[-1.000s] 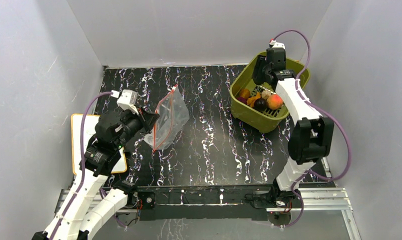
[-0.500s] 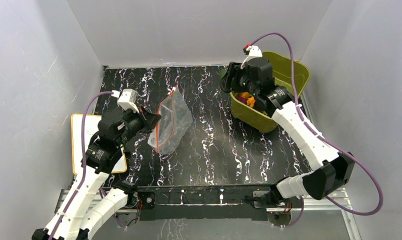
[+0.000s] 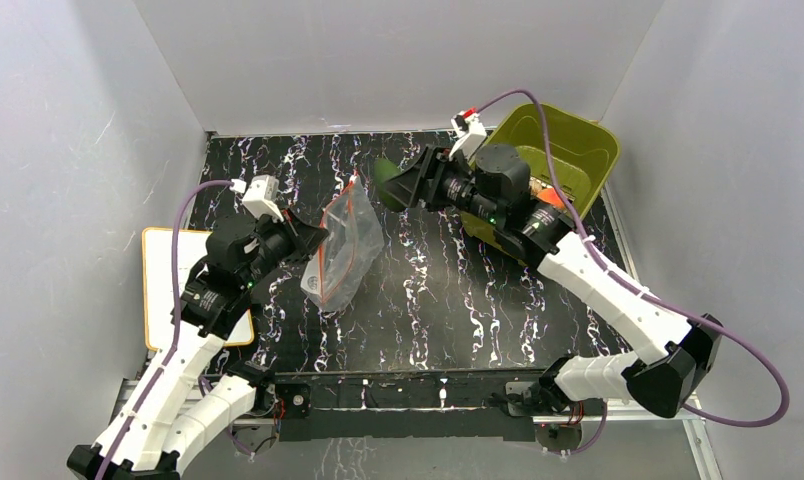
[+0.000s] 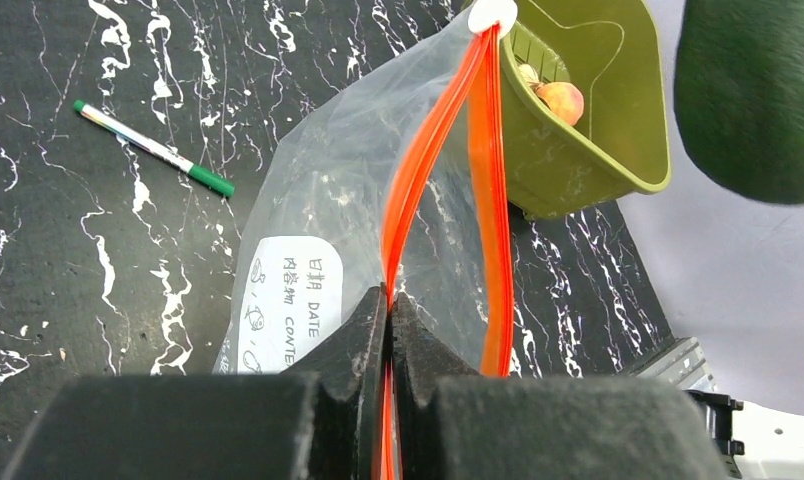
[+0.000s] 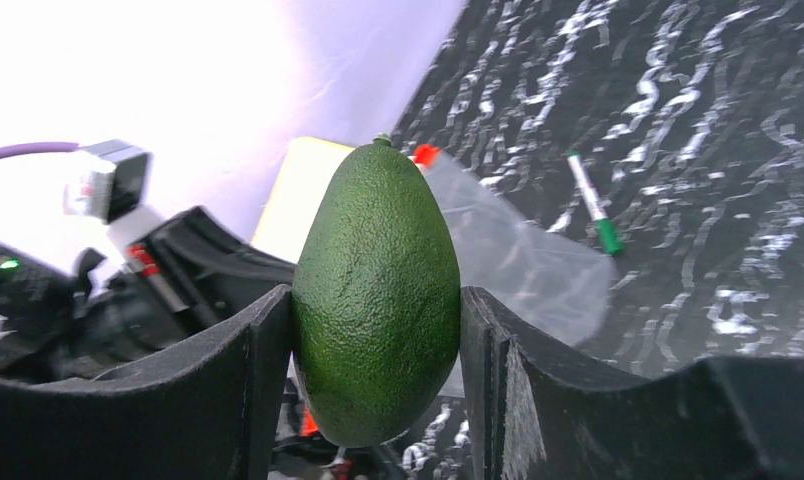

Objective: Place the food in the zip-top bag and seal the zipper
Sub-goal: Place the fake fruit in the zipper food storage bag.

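While left jaws pinch zipper (image 4: 490, 200), right jaws clamp green avocado (image 5: 376, 290), pen (image 4: 153, 148) and basket (image 4: 618, 150) beyond bag (image 4: 318, 200)

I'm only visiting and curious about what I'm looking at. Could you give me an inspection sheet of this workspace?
Surface: black, white-veined table.
Job's things: zip-top bag held up with its zipper open; avocado held above the table; peach in the green basket.
Clutter: pen lying on the table; white board at the left edge.
End effectors: left end effector shut on the zipper; right end effector shut on the avocado.
Cables: purple cables looping from both wrists.
Surroundings: plain white walls.
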You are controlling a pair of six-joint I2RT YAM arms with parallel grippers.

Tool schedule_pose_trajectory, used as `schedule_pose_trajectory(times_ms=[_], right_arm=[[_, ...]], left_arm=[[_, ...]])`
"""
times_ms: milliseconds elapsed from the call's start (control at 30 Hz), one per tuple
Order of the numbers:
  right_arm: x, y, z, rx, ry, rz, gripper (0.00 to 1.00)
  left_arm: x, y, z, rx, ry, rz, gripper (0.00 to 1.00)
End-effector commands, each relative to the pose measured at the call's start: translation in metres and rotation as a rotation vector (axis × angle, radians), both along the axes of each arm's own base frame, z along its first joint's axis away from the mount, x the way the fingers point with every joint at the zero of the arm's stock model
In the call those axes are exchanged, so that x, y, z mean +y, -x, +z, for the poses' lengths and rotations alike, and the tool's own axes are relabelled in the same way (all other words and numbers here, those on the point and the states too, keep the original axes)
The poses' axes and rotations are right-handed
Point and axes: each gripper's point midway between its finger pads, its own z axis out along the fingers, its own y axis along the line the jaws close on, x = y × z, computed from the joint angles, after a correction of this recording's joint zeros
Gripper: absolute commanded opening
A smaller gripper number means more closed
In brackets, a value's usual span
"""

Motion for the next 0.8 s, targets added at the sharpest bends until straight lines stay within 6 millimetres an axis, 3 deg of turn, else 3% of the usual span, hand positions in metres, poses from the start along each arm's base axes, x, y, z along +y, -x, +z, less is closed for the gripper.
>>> schedule_pose_trajectory(times_ms=[0, 233, 367, 567, 767], right_arm=[[0.033, 0.020, 0.034, -0.006, -0.183, 0.089, 0.30], [0.073, 0.040, 0.019, 0.093, -0.218, 0.159, 0.30], [0.085, 0.040, -0.007, 0.161, -0.167, 0.153, 0.30], [0.080, 0.031, -0.048, 0.232, -0.076, 0.071, 0.31], [0.080, 0.026, -0.067, 0.267, -0.021, 0.041, 0.31]], left_arm=[[-0.008, -0.001, 0.006, -0.010, 0.046, -0.023, 0.00], [-0.015, 0.000, 0.002, 0.020, 0.078, -0.045, 0.00], [-0.016, 0.001, 0.003, 0.024, 0.090, -0.049, 0.00], [-0.017, 0.004, 0.008, 0.024, 0.121, -0.046, 0.00], [-0.016, 0.004, 0.011, 0.023, 0.140, -0.033, 0.00]])
